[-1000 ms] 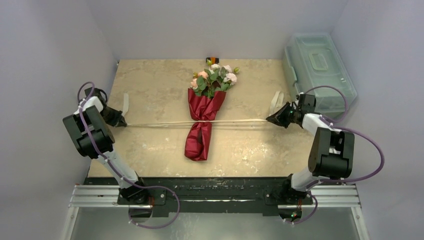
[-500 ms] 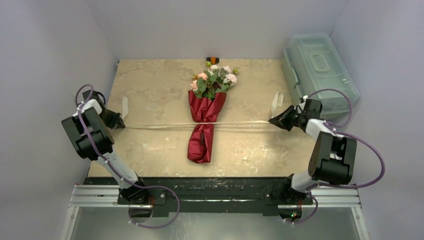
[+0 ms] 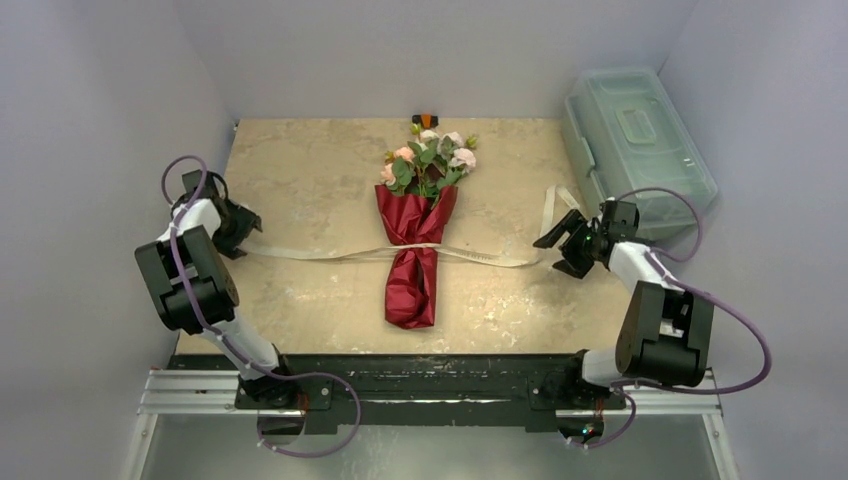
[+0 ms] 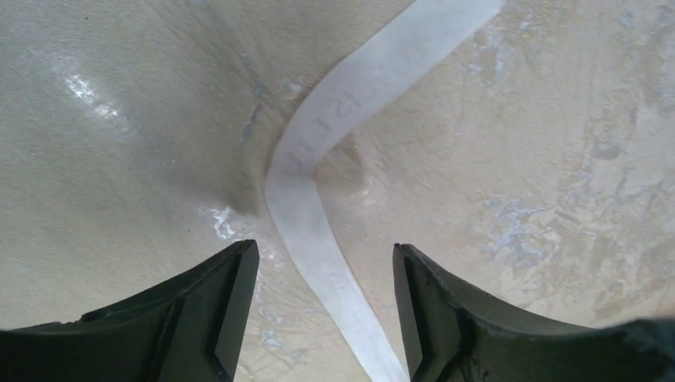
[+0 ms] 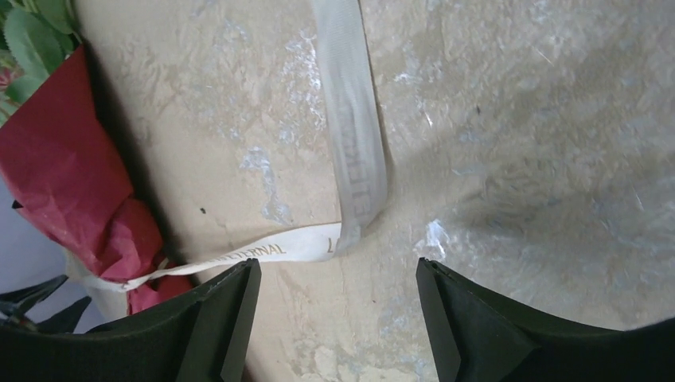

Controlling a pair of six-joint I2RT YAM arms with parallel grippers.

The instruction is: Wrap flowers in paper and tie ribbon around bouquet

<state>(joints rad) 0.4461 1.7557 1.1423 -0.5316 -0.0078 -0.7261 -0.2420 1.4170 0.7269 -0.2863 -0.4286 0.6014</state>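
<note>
Bouquet: The bouquet (image 3: 412,235) lies flat in the middle of the table (image 3: 300,170), with its flowers (image 3: 428,160) pointing to the far wall.
Paper: The red paper (image 3: 410,285) is wrapped around the stems and pinched in at the middle.
Ribbon: The ribbon (image 3: 300,251) goes around that pinched part. Its two long ends lie loose on the table, one out to each side.
Left hand: The left gripper (image 4: 325,274) is wide open and holds nothing. The ribbon lies flat on the table between its fingers.
Right hand: The right gripper (image 5: 338,290) is wide open too, and empty. The ribbon end bends on the table just past its fingers.
Box: A see-through box (image 3: 640,140) sits by the far right corner, out of the way.
Step now: I think a knot is made, but I see no bow yet.
Next move: Each hand likely has to go down, pinch its ribbon end again, and cross the ends to make loops.
</note>
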